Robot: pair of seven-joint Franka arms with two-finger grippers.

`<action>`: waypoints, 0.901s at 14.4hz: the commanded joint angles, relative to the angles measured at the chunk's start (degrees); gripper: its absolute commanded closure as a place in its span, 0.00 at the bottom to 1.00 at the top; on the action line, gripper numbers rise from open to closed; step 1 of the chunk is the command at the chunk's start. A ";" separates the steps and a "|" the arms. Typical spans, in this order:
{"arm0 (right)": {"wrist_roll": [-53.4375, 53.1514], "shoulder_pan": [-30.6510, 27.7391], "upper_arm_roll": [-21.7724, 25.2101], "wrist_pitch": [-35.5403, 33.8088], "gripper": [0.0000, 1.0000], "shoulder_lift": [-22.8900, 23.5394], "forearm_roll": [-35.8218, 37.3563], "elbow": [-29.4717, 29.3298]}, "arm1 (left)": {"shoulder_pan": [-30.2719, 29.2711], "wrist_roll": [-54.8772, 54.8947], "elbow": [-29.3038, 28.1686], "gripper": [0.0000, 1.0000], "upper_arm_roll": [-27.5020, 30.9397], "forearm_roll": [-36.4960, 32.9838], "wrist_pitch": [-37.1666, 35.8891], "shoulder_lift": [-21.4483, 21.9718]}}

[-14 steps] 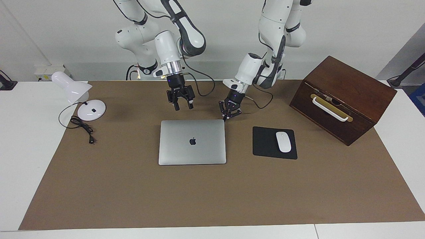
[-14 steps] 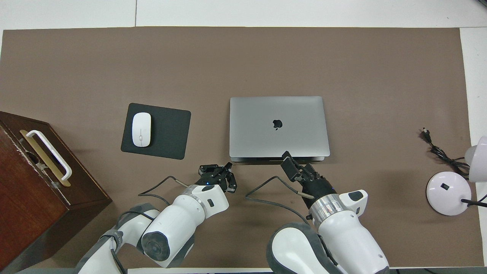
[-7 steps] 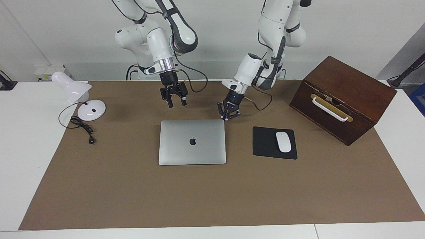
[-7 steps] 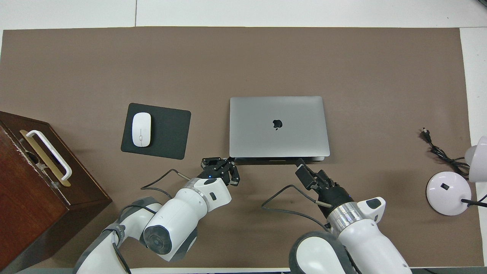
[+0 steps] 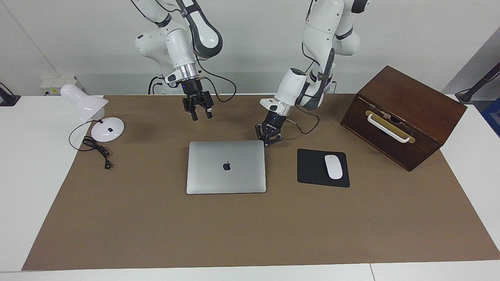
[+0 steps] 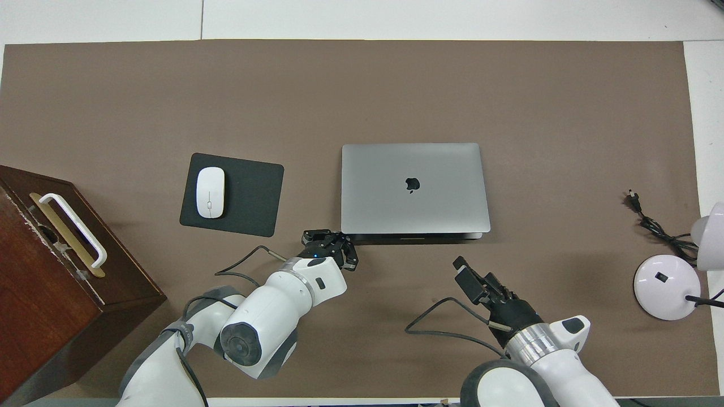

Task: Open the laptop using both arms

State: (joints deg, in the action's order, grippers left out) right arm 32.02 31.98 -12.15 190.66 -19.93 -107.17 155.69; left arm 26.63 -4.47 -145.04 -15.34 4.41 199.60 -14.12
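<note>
The silver-grey laptop [image 5: 226,171] [image 6: 413,203] lies shut and flat in the middle of the brown mat, with the dark logo on its lid. My left gripper [image 5: 268,142] [image 6: 341,242] is down low and shut. Its tips are at the laptop's corner that is nearest the robots, toward the left arm's end. Whether they touch it I cannot tell. My right gripper [image 5: 201,115] [image 6: 462,270] hangs open and holds nothing. It is raised over bare mat, between the laptop's edge and the robots' side of the table.
A black mouse pad [image 5: 312,171] [image 6: 249,198] with a white mouse [image 5: 333,166] [image 6: 210,192] lies beside the laptop toward the left arm's end. A wooden box [image 5: 406,113] [image 6: 51,282] stands past it. A white lamp [image 5: 105,128] [image 6: 667,280] and its cord [image 5: 97,150] are at the right arm's end.
The right gripper has pulled back from the laptop's edge toward its base. The left gripper has crept in to the laptop's corner. The laptop has not moved.
</note>
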 commanded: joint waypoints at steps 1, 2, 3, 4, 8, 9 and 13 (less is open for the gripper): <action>6.02 -0.51 -0.07 -3.80 0.00 -3.36 -6.01 1.90 | 0.26 1.65 1.16 1.00 0.31 0.69 0.97 -1.79; 7.69 -0.69 0.02 -4.67 0.00 -3.36 -7.60 1.90 | 0.26 1.65 1.16 1.00 0.31 0.78 0.97 -1.79; 8.84 -1.04 0.11 -6.08 0.00 -3.36 -8.31 1.90 | 0.35 1.65 1.25 1.00 0.31 0.78 0.97 -1.87; 9.89 -2.70 0.02 -7.31 0.00 -3.36 -9.01 1.90 | 0.35 1.65 1.16 1.00 0.31 0.69 0.97 -1.87; 18.40 -7.88 0.02 -14.24 0.00 -2.31 -14.45 1.63 | 0.35 1.83 1.51 1.00 0.32 0.69 0.97 -2.49; 20.60 -8.42 0.02 -15.22 0.00 -1.26 -16.30 1.28 | 0.35 1.83 1.51 1.00 0.31 0.69 0.97 -2.49; 22.74 -8.60 0.02 -15.49 0.00 -0.02 -17.81 0.31 | 0.35 1.92 1.69 1.00 0.31 0.69 0.97 -2.58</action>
State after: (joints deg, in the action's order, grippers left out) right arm 52.18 24.21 -11.96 176.04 -20.35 -122.95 156.76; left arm 26.63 -4.21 -144.83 -15.34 4.41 199.61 -14.30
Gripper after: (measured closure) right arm 0.000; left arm 0.991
